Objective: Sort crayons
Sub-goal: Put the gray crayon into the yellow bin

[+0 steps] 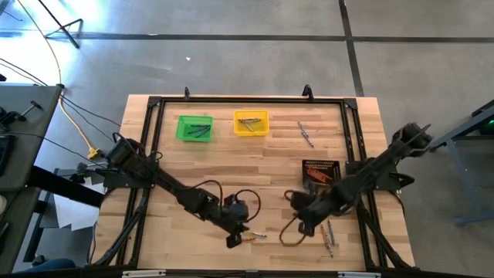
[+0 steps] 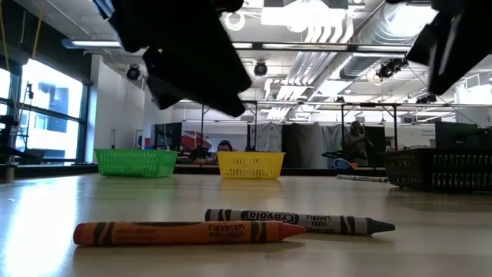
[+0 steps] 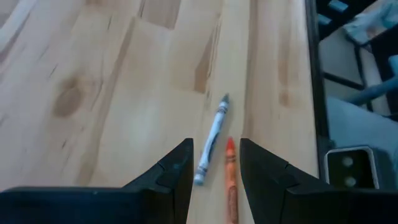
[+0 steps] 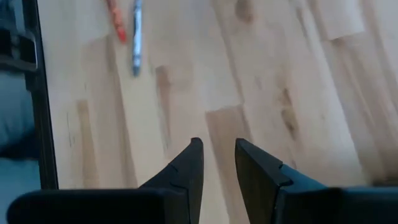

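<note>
Two crayons lie side by side on the wood near the table's front edge: an orange one (image 2: 184, 232) (image 3: 231, 180) and a grey one (image 2: 300, 221) (image 3: 211, 138). My left gripper (image 3: 214, 165) (image 1: 235, 236) hovers just left of them, slanting down. It is open, and the near ends of both crayons show in the gap between its fingers, untouched. My right gripper (image 4: 217, 163) (image 1: 302, 208) hangs over bare wood right of the table's middle, open, with nothing between its fingers. Its wrist view shows an orange crayon (image 4: 116, 22) and a grey crayon (image 4: 135, 37) farther off.
A green bin (image 1: 194, 127) and a yellow bin (image 1: 251, 122) stand at the back, each holding crayons. A black bin (image 1: 320, 174) with orange crayons stands at the right. Loose crayons lie at the back right (image 1: 306, 133) and front right (image 1: 328, 235). A black frame (image 1: 154, 104) borders the table.
</note>
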Robot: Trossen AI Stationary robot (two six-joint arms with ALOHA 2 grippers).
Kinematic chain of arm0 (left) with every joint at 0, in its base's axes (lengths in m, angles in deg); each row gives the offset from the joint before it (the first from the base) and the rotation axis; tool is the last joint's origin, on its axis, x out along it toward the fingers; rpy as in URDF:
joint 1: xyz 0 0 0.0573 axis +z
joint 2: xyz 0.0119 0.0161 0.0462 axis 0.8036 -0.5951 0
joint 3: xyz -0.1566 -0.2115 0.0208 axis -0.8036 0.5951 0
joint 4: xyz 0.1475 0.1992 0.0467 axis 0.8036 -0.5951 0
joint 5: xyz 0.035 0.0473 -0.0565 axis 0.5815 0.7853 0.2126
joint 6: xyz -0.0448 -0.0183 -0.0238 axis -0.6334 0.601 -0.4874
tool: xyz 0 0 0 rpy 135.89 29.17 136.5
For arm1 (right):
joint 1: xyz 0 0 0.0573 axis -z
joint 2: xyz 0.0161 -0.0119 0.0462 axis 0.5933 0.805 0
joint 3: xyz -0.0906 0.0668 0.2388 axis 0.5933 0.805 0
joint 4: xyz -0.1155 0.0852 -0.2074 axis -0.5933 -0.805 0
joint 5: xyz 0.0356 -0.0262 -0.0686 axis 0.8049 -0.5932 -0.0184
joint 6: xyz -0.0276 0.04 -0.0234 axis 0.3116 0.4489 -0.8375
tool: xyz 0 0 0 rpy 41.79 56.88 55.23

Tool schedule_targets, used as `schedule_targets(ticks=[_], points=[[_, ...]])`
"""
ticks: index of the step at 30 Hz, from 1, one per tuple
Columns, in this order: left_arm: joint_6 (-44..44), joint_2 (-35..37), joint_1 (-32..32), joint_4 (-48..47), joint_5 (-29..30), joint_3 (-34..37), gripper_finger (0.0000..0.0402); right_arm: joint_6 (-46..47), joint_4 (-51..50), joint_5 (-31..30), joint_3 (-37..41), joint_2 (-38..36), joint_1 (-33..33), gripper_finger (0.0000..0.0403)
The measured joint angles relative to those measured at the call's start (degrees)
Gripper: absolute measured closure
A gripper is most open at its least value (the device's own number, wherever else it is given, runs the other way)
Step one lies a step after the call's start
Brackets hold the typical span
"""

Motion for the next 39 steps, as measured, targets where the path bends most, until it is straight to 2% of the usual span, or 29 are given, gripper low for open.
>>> schedule_targets(ticks=[4, 9, 16, 20, 39], points=[[-1.4, -2.5, -1.4, 0.9, 2.0, -0.8, 0.0284, -0.7, -8.5, 0.1, -6.7, 4.6, -2.8, 0.0316], [-0.2, -7.9, -2.2, 0.5, 1.9, -5.4, 0.0284, -0.7, -14.6, -0.5, -12.0, 7.8, -5.0, 0.0316], [9.0, -12.6, -2.2, -1.1, 0.8, -10.9, 0.0284, 0.4, -16.2, -1.4, -12.3, 8.1, -6.1, 0.0316], [12.5, -14.1, -1.7, -2.7, -0.5, -11.8, 0.0284, 0.7, -16.6, -1.4, -12.2, 8.2, -6.1, 0.0316], [14.1, -14.4, 0.5, -5.1, -3.1, -11.9, 0.0284, 0.9, -16.5, -2.9, -12.2, 8.2, -6.1, 0.0316]])
